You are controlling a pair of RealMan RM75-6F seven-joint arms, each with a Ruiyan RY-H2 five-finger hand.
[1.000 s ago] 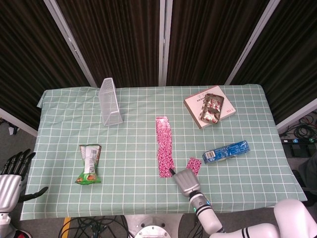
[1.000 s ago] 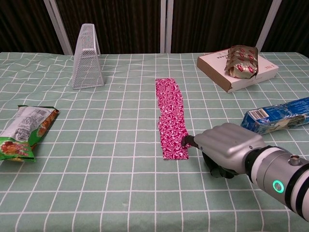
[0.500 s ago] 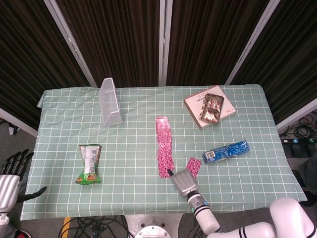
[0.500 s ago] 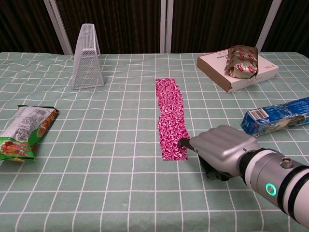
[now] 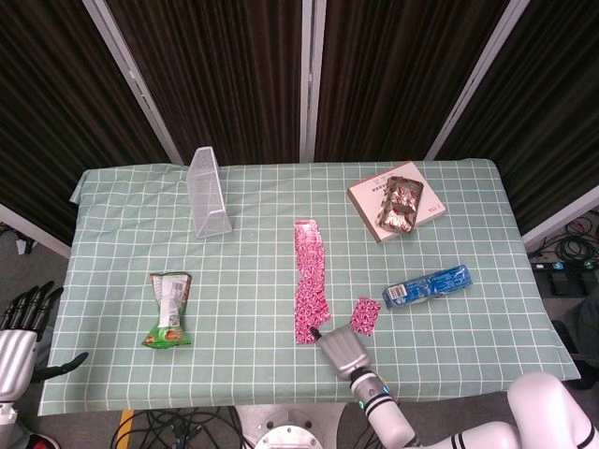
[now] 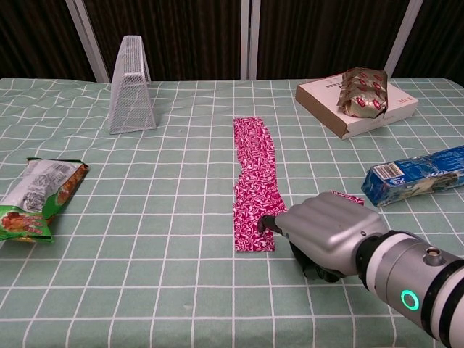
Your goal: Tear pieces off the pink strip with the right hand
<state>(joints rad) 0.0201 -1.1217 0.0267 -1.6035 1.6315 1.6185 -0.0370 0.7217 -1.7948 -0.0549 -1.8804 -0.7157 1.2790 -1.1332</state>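
One black fingertip of the silver right hand (image 6: 328,233) only pressed the long pink patterned strip (image 6: 254,181), fingers curled around nothing, so honestly it looked likely to just skid across the green checked worktop (image 6: 145,210) instead of tearing.

Silver-grey right hand (image 6: 330,230) with black fingers (image 6: 267,222), green-lit wrist ring, white forearm.

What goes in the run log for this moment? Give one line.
right hand: fingers on near end of pink strip | torn piece: beside it | left hand: off table, idle
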